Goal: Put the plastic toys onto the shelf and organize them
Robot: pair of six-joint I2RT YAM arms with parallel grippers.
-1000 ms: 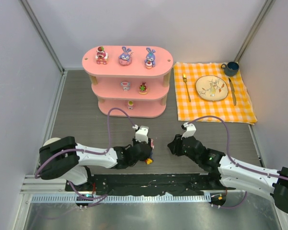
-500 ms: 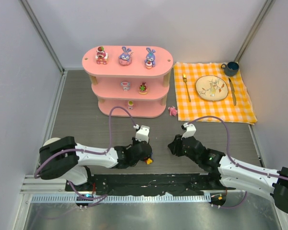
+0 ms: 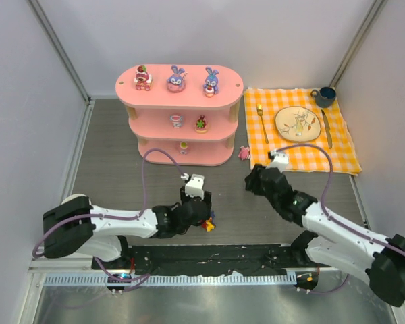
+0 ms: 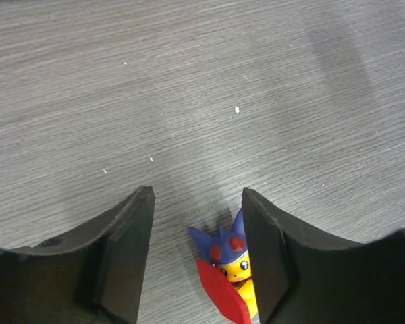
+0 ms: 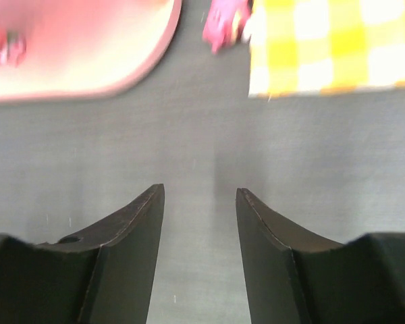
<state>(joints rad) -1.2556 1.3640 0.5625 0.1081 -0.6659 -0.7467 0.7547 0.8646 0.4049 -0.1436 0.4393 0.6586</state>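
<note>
Left claw [image 4: 197, 196]: spread, not pinching anything. The red-and-yellow toy [image 4: 229, 266] sits on the table below its fingers.
Right claw [image 5: 200, 191]: spread too, nothing between the fingers, just bare table [image 3: 121, 175] under it.
Red-and-yellow toy, where: on the table near the front edge, well apart from the shelf [image 3: 192, 94].
Pink toy [image 3: 244, 153]: on the table, just beside the corner of the checked cloth [image 3: 337, 155] and near the shelf's bottom board. The right claw points roughly at it but isn't close yet.
Already shelved: pink bear [image 3: 143, 78] and two blue bunnies [image 3: 176, 79] on the top board, two small figures [image 3: 177, 121] on the middle one, and one tiny figure [image 3: 183, 146] on the bottom. Those last three are too small to make out.
How they'll handle, my guess: hard, light plastic, so stiff and a bit slick. They won't squash, but they could squirt out or tip if squeezed off-centre.
Where to grab: across the round body or head, fingers square on both sides. I'd skip the ears and the red flap since they look thin and pointy.
Watch out: the shelf boards are stacked close, so the free middle and bottom spots probably want a low, level approach.
</note>
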